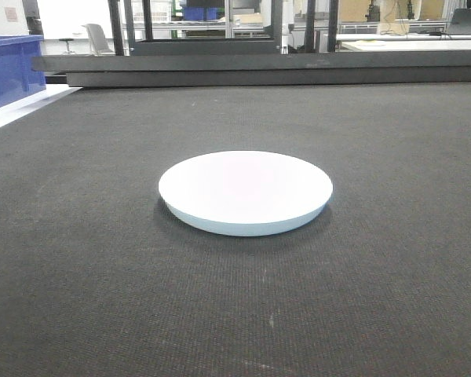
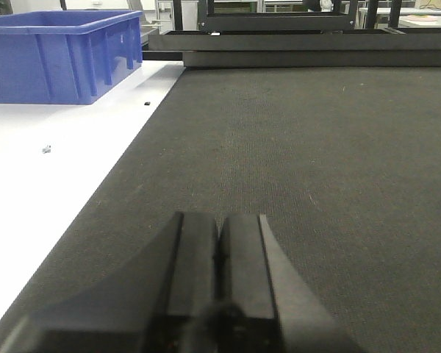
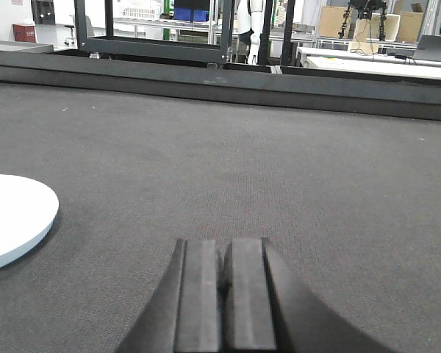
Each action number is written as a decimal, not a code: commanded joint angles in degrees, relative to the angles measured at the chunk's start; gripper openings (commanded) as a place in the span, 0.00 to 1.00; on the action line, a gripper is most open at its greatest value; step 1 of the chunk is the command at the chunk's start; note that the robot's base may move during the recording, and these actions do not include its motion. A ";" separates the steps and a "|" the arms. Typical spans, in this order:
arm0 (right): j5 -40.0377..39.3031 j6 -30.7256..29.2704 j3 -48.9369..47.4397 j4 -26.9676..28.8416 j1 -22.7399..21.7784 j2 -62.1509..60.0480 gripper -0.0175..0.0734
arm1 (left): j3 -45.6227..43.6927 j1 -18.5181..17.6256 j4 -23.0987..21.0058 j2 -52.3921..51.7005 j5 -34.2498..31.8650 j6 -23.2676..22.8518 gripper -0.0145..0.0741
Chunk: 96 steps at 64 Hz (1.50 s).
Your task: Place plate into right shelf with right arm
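Note:
The white round plate (image 1: 246, 192) lies flat on the dark mat in the middle of the front view. Its right edge also shows at the left of the right wrist view (image 3: 11, 217). My right gripper (image 3: 226, 243) is shut and empty, low over the mat, to the right of the plate and apart from it. My left gripper (image 2: 219, 218) is shut and empty, low over the mat near its left edge. Neither gripper shows in the front view. The right shelf is out of view.
A blue plastic bin (image 2: 62, 55) stands on the white surface (image 2: 51, 184) left of the mat; it also shows in the front view (image 1: 10, 69). A dark raised rail (image 1: 259, 69) runs along the mat's far edge, with black frames and lab tables behind.

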 commanded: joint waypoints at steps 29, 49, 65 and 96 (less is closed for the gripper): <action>-5.31 -0.41 -0.24 -0.07 0.09 -0.78 0.25 | 0.46 0.07 -0.12 -0.58 -4.69 -0.14 0.11; -8.14 -0.36 -0.29 -0.07 0.01 -0.79 0.25 | 0.46 0.07 -0.12 -0.58 -4.69 -0.14 0.11; 6.62 4.43 -12.84 1.72 0.01 2.66 0.26 | 0.46 0.07 -0.12 -0.58 -4.69 -0.14 0.11; 21.41 4.43 -40.08 0.75 0.58 40.75 0.78 | 0.46 0.07 -0.12 -0.58 -4.69 -0.14 0.11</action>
